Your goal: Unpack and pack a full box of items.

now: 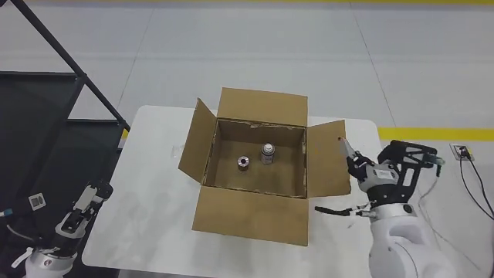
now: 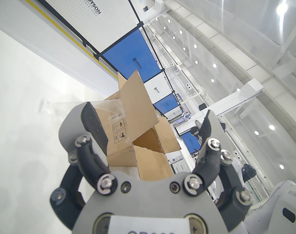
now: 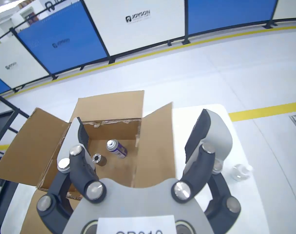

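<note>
An open cardboard box (image 1: 255,216) stands in the middle of the white table (image 1: 158,201) with all its flaps folded out. On its floor lie a small spray can (image 1: 267,153) and a short metal cylinder (image 1: 242,163). The can (image 3: 116,149) and the cylinder (image 3: 99,160) also appear in the right wrist view. My right gripper (image 1: 351,158) hovers open and holds nothing, just beside the box's right flap (image 3: 157,142). My left gripper (image 1: 96,193) hangs open off the table's left edge. It faces the box (image 2: 135,113) from low down.
A small white bottle (image 3: 240,171) stands on the table near my right gripper. A black metal frame (image 1: 46,123) stands left of the table. A clear plastic item lies on the table to the left of the box, and the table is bare along the front. White floor with yellow lines surrounds it.
</note>
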You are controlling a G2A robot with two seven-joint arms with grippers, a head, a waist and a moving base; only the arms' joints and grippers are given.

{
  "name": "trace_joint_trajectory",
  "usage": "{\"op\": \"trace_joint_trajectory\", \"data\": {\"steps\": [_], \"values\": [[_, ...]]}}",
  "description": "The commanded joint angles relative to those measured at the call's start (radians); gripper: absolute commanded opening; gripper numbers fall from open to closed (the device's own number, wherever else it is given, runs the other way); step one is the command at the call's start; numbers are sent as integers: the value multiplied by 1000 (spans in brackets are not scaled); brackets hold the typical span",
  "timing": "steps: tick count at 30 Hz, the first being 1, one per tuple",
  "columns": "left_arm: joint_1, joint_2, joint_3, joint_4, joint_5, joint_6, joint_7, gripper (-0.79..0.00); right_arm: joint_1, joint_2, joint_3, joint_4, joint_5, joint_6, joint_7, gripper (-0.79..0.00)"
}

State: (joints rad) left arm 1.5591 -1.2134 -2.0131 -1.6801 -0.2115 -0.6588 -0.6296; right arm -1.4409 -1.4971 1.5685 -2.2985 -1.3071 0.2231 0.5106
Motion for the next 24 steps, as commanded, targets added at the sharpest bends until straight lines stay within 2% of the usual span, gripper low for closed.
{"op": "trace_joint_trajectory", "data": {"steps": [1,5,8,16,17,19,20,21,24], "values": [[0,0,0,0,0,0,0,0,-51,6,112,24,33,-33,-3,0],[0,0,0,0,0,0,0,0,-58,16,252,170,127,-83,24,0],[0,0,0,0,0,0,0,0,-15,28,306,320,132,-122,93,0],[0,0,0,0,0,0,0,0,115,48,294,601,126,-183,142,0],[0,0,0,0,0,0,0,0,125,49,291,621,137,-193,141,-43],[0,0,0,0,0,0,0,0,144,52,288,656,139,-193,134,-286],[0,0,0,0,0,0,0,0,152,53,285,671,144,-194,133,-366],[0,0,0,0,0,0,0,0,160,55,283,683,148,-195,130,-400],[0,0,0,0,0,0,0,0,179,59,286,711,155,-188,103,-434]]}}
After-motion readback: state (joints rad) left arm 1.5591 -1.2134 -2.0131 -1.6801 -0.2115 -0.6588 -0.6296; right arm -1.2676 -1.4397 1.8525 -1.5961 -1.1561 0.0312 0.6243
